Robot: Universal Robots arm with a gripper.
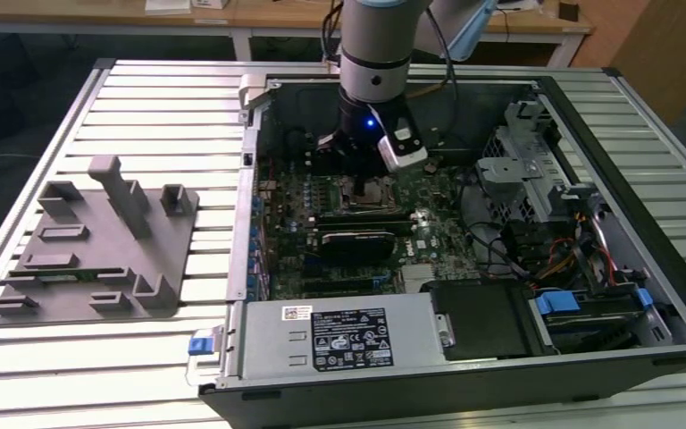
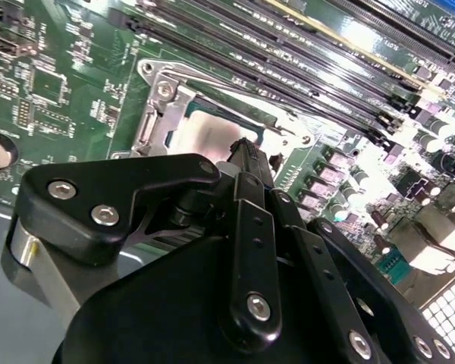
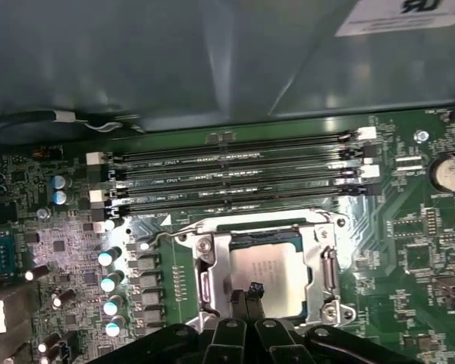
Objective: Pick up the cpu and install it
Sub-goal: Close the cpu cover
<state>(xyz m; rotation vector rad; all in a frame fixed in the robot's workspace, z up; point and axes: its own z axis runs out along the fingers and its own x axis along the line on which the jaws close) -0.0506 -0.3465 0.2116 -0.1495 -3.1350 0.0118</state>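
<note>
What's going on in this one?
The arm's gripper is down inside an open computer case, over the motherboard's socket. The cpu already lies flat in the socket, framed by its metal bracket. The fingertips are closed together at the cpu's edge, gripping nothing. A grey fixture tray sits outside the case.

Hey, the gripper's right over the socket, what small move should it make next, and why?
Probably lift the gripper straight up a little. The cpu already lies flat inside the socket frame, and the fingertips look closed together over its edge, gripping nothing.
</note>
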